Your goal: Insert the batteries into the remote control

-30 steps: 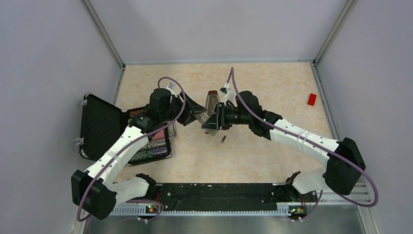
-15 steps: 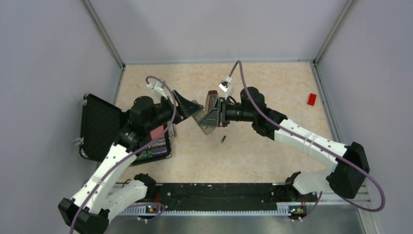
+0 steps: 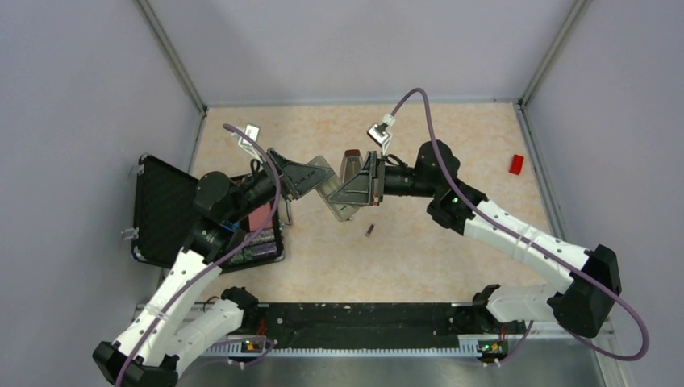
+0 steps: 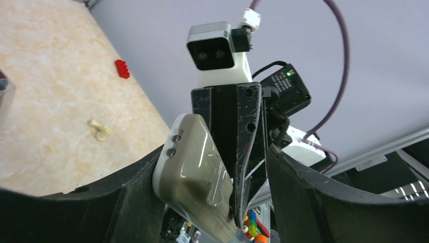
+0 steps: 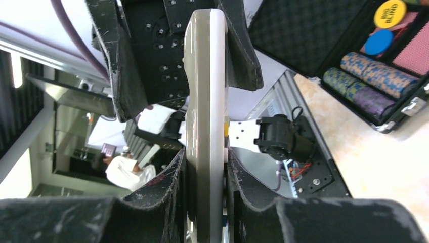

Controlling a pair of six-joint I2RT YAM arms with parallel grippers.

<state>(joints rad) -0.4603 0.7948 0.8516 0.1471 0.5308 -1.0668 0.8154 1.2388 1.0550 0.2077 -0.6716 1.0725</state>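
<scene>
remote control [image 5: 205, 101] clamped in right pincer [image 5: 205, 167] | left pincer [image 4: 212, 202] closing around its other end

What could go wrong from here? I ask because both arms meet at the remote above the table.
1. The right gripper pinches the remote control near one end, off the table. If the left gripper tugs or twists, the remote could slip and fall.
2. A battery lies loose just below. A dropped remote or a descending arm might send it rolling.
</scene>
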